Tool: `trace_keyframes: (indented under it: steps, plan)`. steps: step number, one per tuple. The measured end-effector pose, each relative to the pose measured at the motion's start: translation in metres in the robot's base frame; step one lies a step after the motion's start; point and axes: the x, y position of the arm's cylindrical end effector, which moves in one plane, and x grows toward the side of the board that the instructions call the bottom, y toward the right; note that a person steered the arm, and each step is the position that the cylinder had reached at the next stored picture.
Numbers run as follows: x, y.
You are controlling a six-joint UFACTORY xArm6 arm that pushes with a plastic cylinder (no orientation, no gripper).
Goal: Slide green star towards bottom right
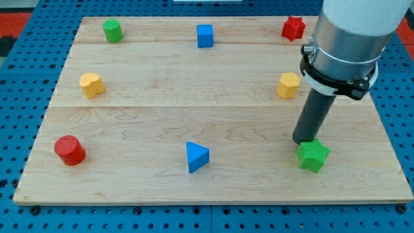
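Note:
The green star (314,156) lies on the wooden board (142,123) near the view's bottom right. My tip (302,140), the lower end of the dark rod, stands just at the star's upper left edge, touching or nearly touching it. The arm's grey body rises above it at the view's top right.
A blue triangle (196,156) lies at bottom centre, a red cylinder (69,150) at bottom left. A yellow block (91,85) sits at mid left, a yellow hexagon (289,85) at mid right. A green cylinder (112,30), blue cube (204,35) and red star (293,28) line the top.

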Motion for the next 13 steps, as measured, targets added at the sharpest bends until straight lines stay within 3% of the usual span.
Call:
trace_keyframes:
  steps: [2,7,13]
  plan:
    - [0.000,0.014]
    - [0.000,-0.041]
    - [0.027,-0.027]
